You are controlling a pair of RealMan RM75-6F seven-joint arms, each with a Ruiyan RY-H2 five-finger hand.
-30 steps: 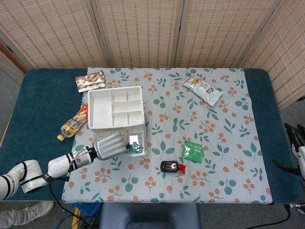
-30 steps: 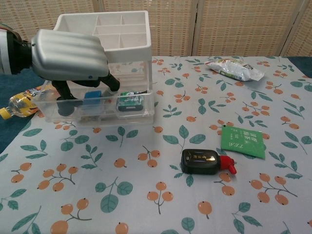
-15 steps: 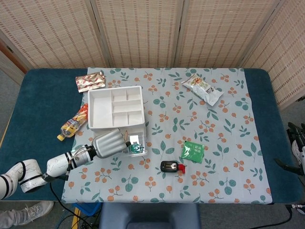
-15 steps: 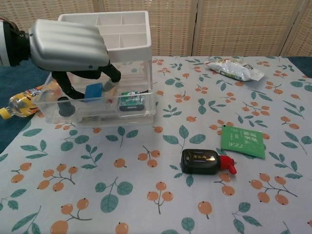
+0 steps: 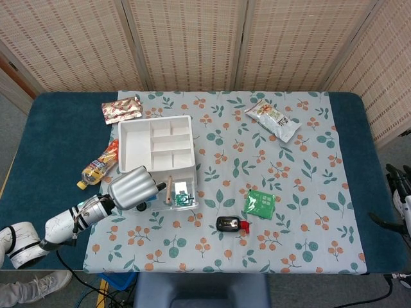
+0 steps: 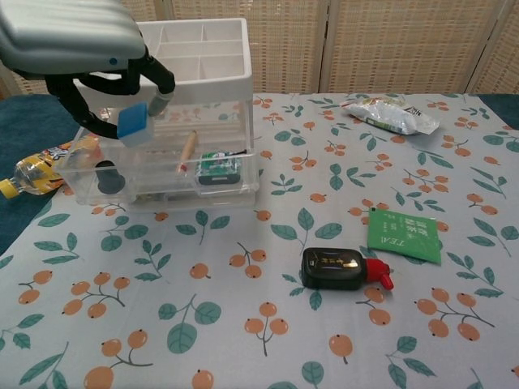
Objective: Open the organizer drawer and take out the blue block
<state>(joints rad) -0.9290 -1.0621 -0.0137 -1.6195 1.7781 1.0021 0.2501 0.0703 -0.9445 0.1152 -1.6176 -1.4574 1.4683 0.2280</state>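
Blue block (image 6: 132,124) pinched in the left hand (image 6: 77,36) hangs over the open drawer (image 6: 162,185), wooden stick (image 6: 187,151) inside.

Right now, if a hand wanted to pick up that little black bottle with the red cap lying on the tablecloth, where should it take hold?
Probably around the black body of the bottle, coming down from above. It lies flat on its side with its red cap pointing right, so its long sides are exposed with bare tablecloth on both. The cap looks too small for a steady hold.
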